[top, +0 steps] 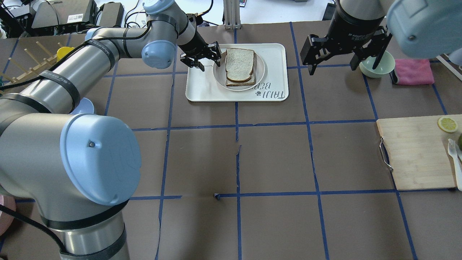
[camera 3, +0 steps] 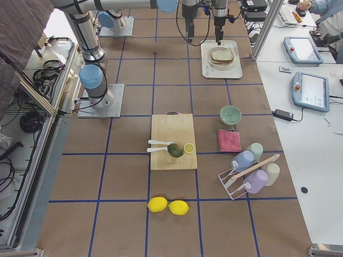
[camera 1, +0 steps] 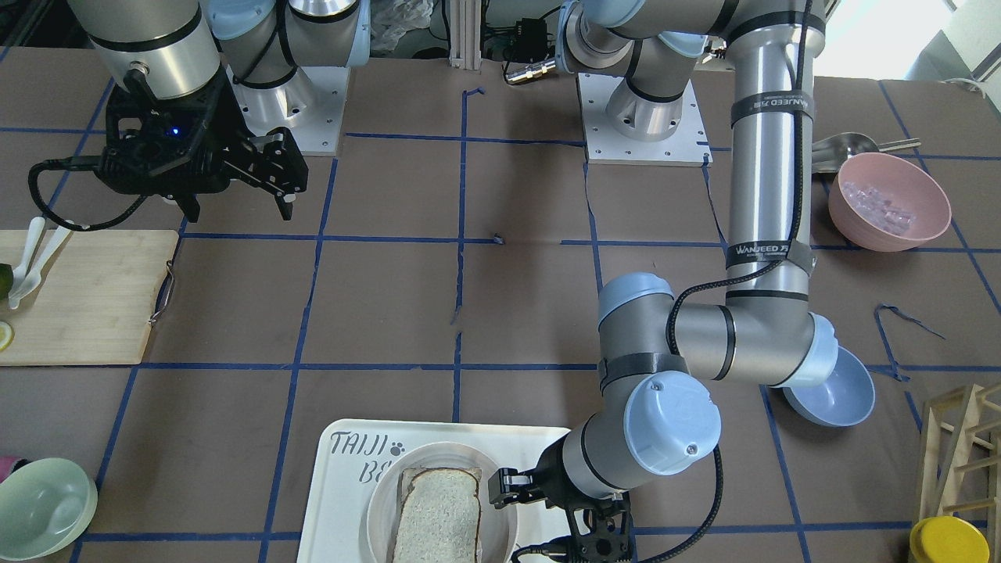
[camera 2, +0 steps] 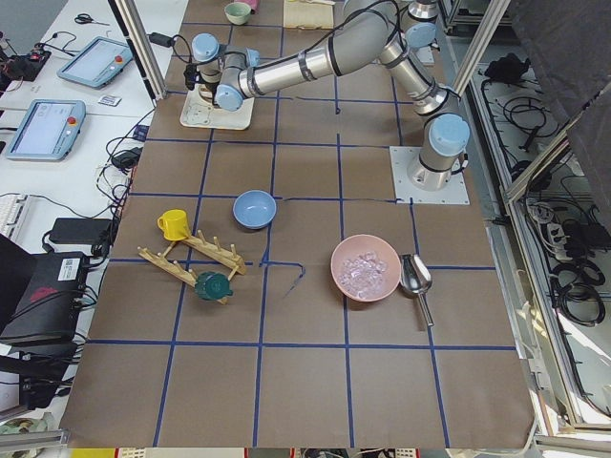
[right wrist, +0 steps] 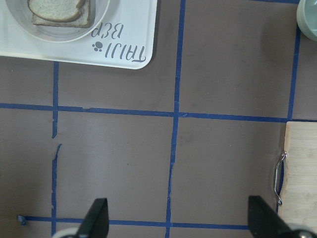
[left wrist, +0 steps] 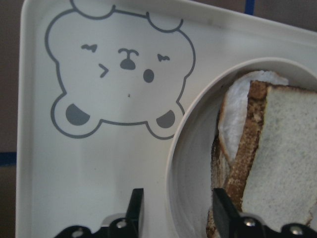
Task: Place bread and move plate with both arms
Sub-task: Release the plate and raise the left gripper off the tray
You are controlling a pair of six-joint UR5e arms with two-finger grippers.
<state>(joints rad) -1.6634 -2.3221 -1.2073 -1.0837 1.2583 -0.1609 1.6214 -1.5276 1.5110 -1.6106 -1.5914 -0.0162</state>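
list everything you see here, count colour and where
bread: one, greyish-white, dark crust, atop the second slice
second slice: one, paler, on the plate
plate: one, cream, on the tray
tray: one, white, operators' side
green bowl: one, beside the cloth
cloth: one, pink, robot's right
cutting board: one, wooden, robot's right
lemon slice: one, yellow, on the board
whole lemons: two, yellow, right end
blue bowl: one, robot's left
pink bowl: one, holds clear pieces
scoop: one, metal, beside pink bowl
left tool: open, straddling plate rim
right tool: open, above bare table
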